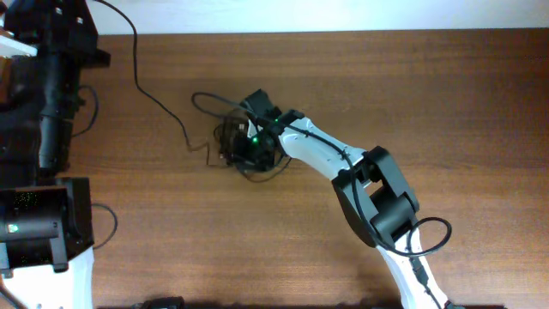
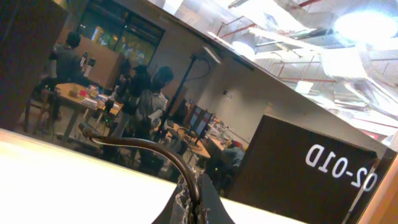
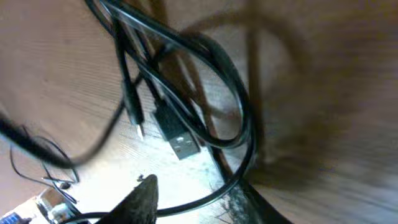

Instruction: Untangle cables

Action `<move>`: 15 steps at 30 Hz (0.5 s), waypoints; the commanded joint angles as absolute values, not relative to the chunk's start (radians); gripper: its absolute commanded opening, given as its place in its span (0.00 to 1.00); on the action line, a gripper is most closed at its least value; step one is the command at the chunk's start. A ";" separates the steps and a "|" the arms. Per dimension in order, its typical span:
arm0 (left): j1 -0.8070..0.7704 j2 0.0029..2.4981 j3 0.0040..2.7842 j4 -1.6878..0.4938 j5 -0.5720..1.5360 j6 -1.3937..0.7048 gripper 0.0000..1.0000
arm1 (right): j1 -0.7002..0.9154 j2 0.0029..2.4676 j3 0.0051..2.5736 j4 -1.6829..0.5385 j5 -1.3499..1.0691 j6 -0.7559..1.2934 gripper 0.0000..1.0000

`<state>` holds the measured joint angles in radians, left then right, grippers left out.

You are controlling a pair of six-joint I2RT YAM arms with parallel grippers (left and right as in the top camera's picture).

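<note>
Several thin black cables (image 1: 230,142) lie bunched in a small knot on the wooden table (image 1: 412,86), a little toward 10 o'clock from its middle. One long strand (image 1: 150,90) runs from the knot toward 11 o'clock and leaves the table at the far edge. The right arm (image 1: 377,193) reaches in from 5 o'clock, and the right gripper (image 1: 249,144) sits directly over the knot. The left arm (image 1: 51,94) is moving at the 9 o'clock edge, its gripper holding the long strand up.

In the right wrist view, the right gripper's (image 3: 196,202) jaws stand apart at 6 o'clock. One cord crosses the gap between them and neither finger is pressed onto it, so the claw reads as released. Above it a wide loop (image 3: 239,112) overlaps other cords. A flat USB plug (image 3: 180,144) and a slim pin plug (image 3: 137,122) lie inside the tangle.

Judging by this, the task is at an early stage. Nothing looks separated apart from the one long strand, and the knot needs pulling apart cord by cord.

From overhead, the gripper covers much of the knot, so the number of cords is hard to tell. The right wrist view is blurred at its right side. The left wrist view points out at a room with people at desks. Only dark tips of the left gripper (image 2: 194,202) show at its bottom edge, and it is clenched
</note>
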<state>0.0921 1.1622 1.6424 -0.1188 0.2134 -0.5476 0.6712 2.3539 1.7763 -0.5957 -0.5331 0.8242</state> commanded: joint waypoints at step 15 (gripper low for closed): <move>0.096 1.493 1.658 -0.574 0.450 -0.387 0.00 | 0.420 1.708 1.840 -0.844 -0.318 0.511 0.04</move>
<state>0.0921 1.4841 1.6566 -0.5777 0.4103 -0.4072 0.3901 1.6817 1.8339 -0.7982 -0.4667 0.4973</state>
